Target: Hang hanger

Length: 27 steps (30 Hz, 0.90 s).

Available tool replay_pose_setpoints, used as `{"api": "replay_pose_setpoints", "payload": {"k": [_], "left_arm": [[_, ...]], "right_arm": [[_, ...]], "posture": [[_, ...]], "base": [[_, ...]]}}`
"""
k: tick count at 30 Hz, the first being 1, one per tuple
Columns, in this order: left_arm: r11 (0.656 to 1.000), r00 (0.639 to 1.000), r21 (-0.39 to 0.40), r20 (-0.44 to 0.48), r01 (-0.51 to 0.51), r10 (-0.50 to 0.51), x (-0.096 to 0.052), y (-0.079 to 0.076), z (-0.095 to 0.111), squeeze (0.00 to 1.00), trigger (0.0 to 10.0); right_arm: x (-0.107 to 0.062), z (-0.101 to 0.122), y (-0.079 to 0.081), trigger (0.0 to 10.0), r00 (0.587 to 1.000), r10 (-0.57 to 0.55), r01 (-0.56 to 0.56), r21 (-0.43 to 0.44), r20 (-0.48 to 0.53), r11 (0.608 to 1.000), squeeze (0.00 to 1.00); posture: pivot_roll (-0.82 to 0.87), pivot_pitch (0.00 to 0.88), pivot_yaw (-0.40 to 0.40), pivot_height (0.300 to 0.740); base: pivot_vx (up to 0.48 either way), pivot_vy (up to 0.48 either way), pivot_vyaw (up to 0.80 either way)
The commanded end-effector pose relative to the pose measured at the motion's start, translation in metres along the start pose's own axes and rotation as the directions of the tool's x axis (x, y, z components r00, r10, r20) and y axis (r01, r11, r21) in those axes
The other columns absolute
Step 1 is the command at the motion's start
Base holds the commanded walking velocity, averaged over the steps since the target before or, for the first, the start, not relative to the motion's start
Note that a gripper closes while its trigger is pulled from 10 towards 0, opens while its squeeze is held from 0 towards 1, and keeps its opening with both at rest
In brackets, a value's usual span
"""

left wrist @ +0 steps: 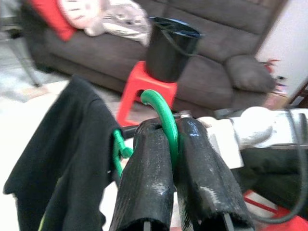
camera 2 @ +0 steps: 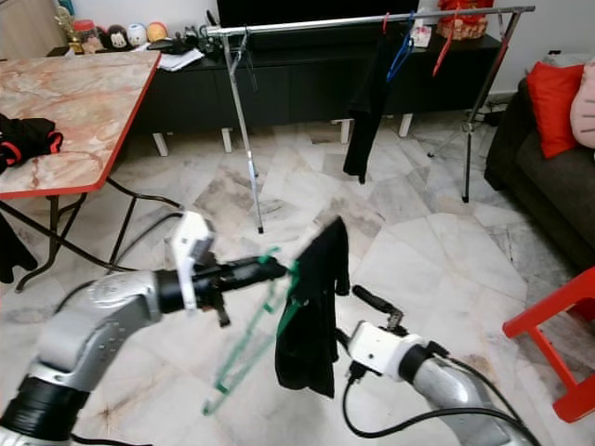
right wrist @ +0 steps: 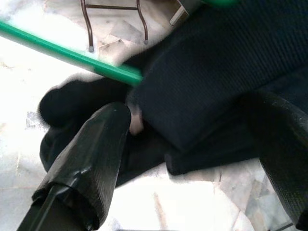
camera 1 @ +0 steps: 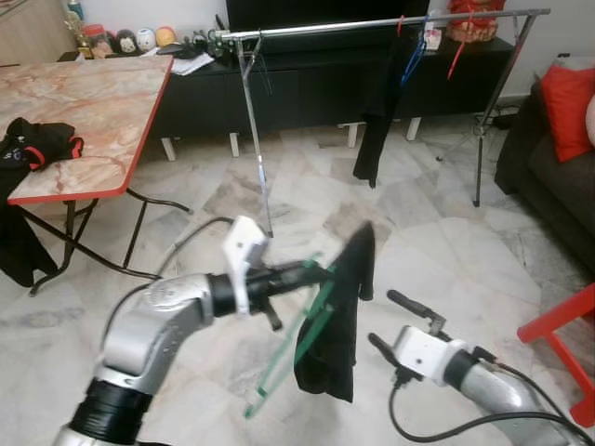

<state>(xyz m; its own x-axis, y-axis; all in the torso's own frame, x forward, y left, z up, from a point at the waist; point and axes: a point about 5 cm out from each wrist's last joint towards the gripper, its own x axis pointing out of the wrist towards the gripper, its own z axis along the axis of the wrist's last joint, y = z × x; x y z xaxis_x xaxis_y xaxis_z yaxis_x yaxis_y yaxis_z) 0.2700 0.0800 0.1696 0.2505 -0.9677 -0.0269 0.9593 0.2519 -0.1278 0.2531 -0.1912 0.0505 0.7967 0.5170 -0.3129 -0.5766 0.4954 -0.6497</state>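
My left gripper [camera 1: 316, 271] is shut on the hook of a green hanger [camera 1: 279, 372], held out in front of me above the floor. The left wrist view shows the green hook [left wrist: 163, 115] pinched between the two fingers. A black garment [camera 1: 339, 316] is draped over the hanger and hangs down. My right gripper [camera 1: 386, 321] stands open just right of the garment's lower part; the right wrist view has cloth [right wrist: 211, 72] between its spread fingers, not gripped. The clothes rail [camera 1: 372, 25] stands far ahead with a black garment [camera 1: 376, 121], a blue hanger [camera 1: 414, 56] and a red hanger [camera 1: 456, 56].
A marble-topped table with a red edge [camera 1: 93, 111] stands at the left with dark clothes [camera 1: 37, 144] on it. A dark sofa [camera 1: 548, 158] with a red cushion [camera 1: 567, 98] is at the right, and a red stool [camera 1: 558, 334] near it. A black cabinet [camera 1: 307, 84] runs behind the rail.
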Motion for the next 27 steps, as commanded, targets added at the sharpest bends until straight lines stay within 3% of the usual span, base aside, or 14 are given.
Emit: {"api": "replay_pose_setpoints", "payload": {"k": [1, 11, 16, 27], "left_arm": [[0.998, 0.999, 0.059, 0.045, 0.026, -0.029, 0.0, -0.002, 0.014, 0.0, 10.0], [0.995, 1.0, 0.102, -0.004, -0.006, 0.007, -0.001, 0.005, 0.008, 0.0, 10.0], [0.982, 0.997, 0.175, -0.034, -0.068, 0.075, 0.005, 0.012, -0.002, 0.0, 10.0], [0.932, 0.995, 0.363, -0.077, -0.025, 0.057, 0.007, 0.01, -0.011, 0.0, 10.0]], "right_arm": [[-0.002, -0.002, -0.001, 10.0, 1.0, -0.002, 0.002, 0.008, -0.007, 1.0, 0.0], [-0.002, 0.001, -0.003, 10.0, 1.0, 0.004, -0.004, 0.007, 0.002, 1.0, 0.0], [-0.002, 0.006, -0.004, 10.0, 0.999, 0.026, -0.027, 0.006, 0.025, 1.0, 0.0], [-0.003, 0.009, -0.002, 10.0, 0.998, 0.059, -0.059, 0.006, 0.036, 0.998, 0.0]], "posture": [[-0.01, 0.0, 0.006, 0.74], [-0.01, 0.0, 0.008, 0.74], [-0.02, 0.0, 0.011, 0.74], [-0.02, 0.0, 0.011, 0.74]], "base": [[0.0, 0.0, 0.0], [0.0, 0.0, 0.0], [0.0, 0.0, 0.0], [0.0, 0.0, 0.0]]}}
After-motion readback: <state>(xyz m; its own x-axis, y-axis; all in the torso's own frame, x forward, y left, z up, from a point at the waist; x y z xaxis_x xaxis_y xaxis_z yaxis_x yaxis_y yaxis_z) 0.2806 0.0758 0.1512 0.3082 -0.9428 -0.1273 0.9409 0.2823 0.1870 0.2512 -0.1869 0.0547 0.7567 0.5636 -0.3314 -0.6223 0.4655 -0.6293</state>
